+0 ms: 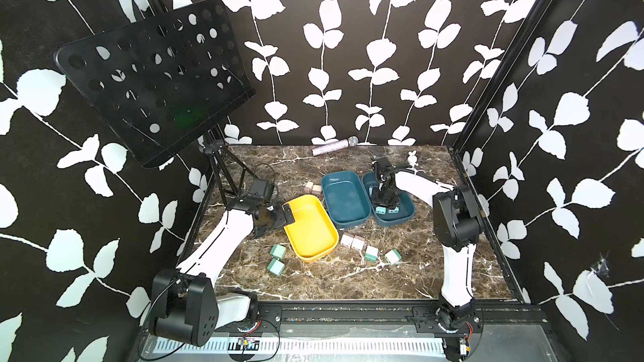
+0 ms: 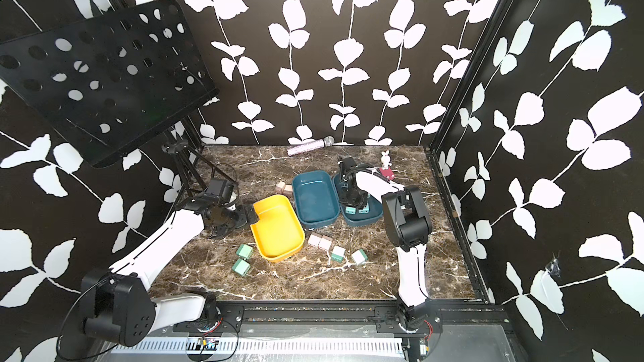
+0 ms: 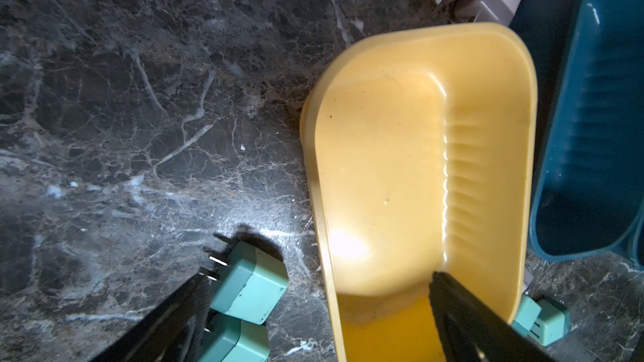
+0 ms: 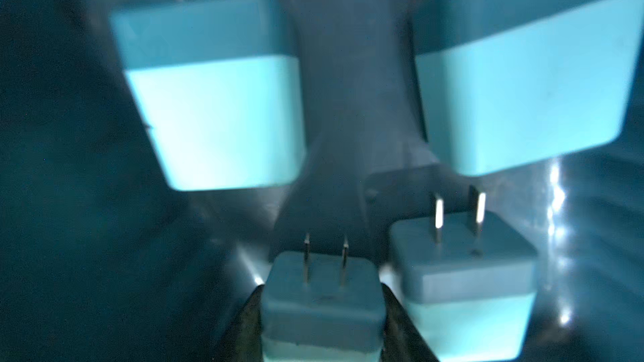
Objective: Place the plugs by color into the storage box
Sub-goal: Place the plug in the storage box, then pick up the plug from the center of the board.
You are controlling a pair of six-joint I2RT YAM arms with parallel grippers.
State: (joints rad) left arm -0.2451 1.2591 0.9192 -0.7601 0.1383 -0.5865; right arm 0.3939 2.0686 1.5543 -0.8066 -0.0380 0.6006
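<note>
My right gripper (image 4: 322, 294) reaches down into the right-hand dark blue box (image 1: 406, 215), shut on a light blue plug (image 4: 322, 308) with prongs pointing away. Three more light blue plugs lie in that box, two of them (image 1: 381, 209) showing in both top views. My left gripper (image 3: 319, 275) is open over the far-left corner of the yellow box (image 1: 310, 228), which holds nothing. Two teal-green plugs (image 1: 278, 251) lie left of it. Two pinkish plugs (image 1: 352, 241) and two green-and-white plugs (image 1: 371, 253) lie at its right front. Another pinkish pair (image 1: 312, 188) sits behind.
The middle dark blue box (image 1: 345, 200) stands between the other two, with nothing in it. A microphone (image 1: 336, 146) lies at the back edge, a rabbit toy (image 2: 385, 160) at the back right. A black music stand (image 1: 153, 78) rises over the table's left rear.
</note>
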